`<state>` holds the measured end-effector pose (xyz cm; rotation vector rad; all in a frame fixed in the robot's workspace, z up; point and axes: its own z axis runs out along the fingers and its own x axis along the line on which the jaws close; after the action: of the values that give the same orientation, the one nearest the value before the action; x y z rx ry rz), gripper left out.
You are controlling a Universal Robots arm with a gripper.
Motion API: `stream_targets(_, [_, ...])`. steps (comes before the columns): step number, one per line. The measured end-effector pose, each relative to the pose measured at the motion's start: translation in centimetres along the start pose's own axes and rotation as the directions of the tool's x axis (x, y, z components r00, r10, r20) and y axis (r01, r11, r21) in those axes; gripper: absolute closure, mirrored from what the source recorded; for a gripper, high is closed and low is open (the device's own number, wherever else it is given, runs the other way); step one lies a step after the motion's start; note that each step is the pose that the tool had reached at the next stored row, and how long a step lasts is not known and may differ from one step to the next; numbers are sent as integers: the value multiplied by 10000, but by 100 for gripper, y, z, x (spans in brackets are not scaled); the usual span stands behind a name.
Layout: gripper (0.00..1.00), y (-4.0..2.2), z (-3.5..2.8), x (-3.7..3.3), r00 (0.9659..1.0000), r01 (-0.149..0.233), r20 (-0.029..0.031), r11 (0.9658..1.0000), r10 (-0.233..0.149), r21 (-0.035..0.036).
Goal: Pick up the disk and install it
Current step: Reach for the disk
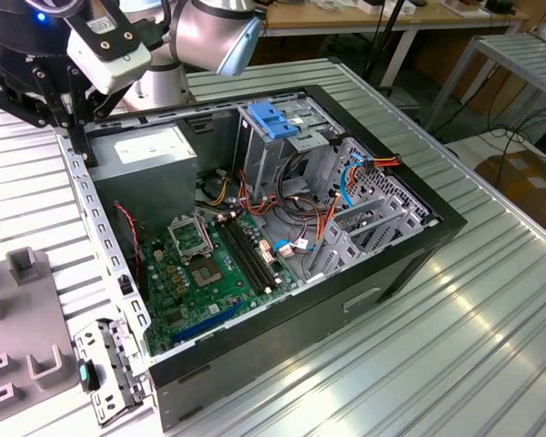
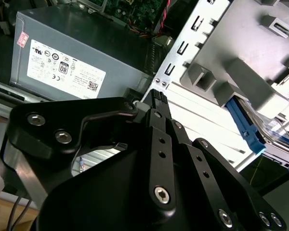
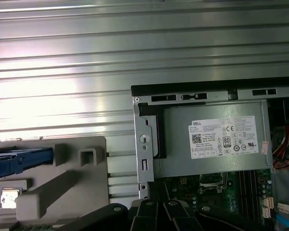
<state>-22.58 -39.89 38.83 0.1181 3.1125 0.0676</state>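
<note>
The disk lies in a grey plastic holder (image 3: 62, 183) on the table beside the computer case. One of its blue side rails shows in both wrist views (image 3: 24, 161) (image 2: 243, 126), with a bit of white label beside it. My gripper (image 1: 86, 153) hangs over the case's rear corner at the exterior view's left, above the edge by the power supply. Its black fingers (image 2: 156, 98) meet at the tips, shut and empty. The disk is a short way off to the side of them, apart from the gripper.
The open computer case (image 1: 409, 264) lies on a ribbed metal table (image 1: 473, 346). Inside are a grey power supply (image 1: 155, 150) with a white sticker, a green motherboard (image 1: 205, 273), loose cables and a metal drive cage topped by a blue latch (image 1: 271, 123).
</note>
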Motion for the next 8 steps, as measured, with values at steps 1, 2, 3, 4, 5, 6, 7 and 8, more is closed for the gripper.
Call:
stream_targets(1, [89, -1, 0, 13, 10000, 0, 0, 10000, 0, 0])
stream_targets(2, [89, -2, 1, 25, 10000, 0, 0, 10000, 0, 0])
stream_targets(3, [89, -3, 2, 35, 10000, 0, 0, 10000, 0, 0])
stream_targets(4, [89, -3, 2, 44, 10000, 1, 0, 10000, -1, 0])
stream_targets(5, [89, -5, 3, 63, 10000, 1, 0, 10000, -1, 0])
stream_targets(6, [89, -6, 3, 73, 10000, 1, 0, 10000, -1, 0])
stream_targets(7, [89, -7, 4, 84, 10000, 1, 0, 10000, -1, 0])
stream_targets(8, [89, -7, 4, 94, 10000, 1, 1, 10000, -1, 0])
